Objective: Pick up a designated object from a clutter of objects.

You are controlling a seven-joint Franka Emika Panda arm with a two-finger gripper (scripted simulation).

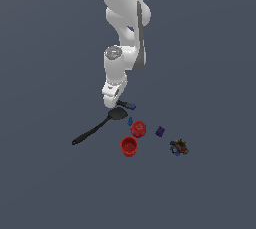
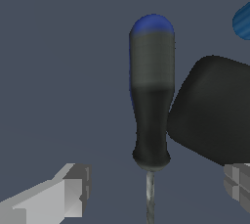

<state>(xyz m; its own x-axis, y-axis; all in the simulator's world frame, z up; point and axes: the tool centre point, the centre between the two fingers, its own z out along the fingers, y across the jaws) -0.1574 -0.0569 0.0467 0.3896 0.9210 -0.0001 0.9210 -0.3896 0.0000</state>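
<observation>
In the exterior view, the gripper [image 1: 115,104] is being held low over the screwdriver [image 1: 128,105], which is lying just beside the spatula [image 1: 95,130] blade; a red cup [image 1: 129,146], red knob [image 1: 138,129] and toy [image 1: 178,147] are seen nearby. In the wrist view, the screwdriver [image 2: 151,96] is being framed between the spread, empty fingers [image 2: 58,196], beside the spatula [image 2: 215,113] blade.

Screwdriver [image 2: 152,96]: slim, black handle capped in blue, thin grey metal shaft
Pose: lying flat on the grey floor
Position: just beside the black spatula [image 2: 215,113] head, near the clutter's edge
</observation>
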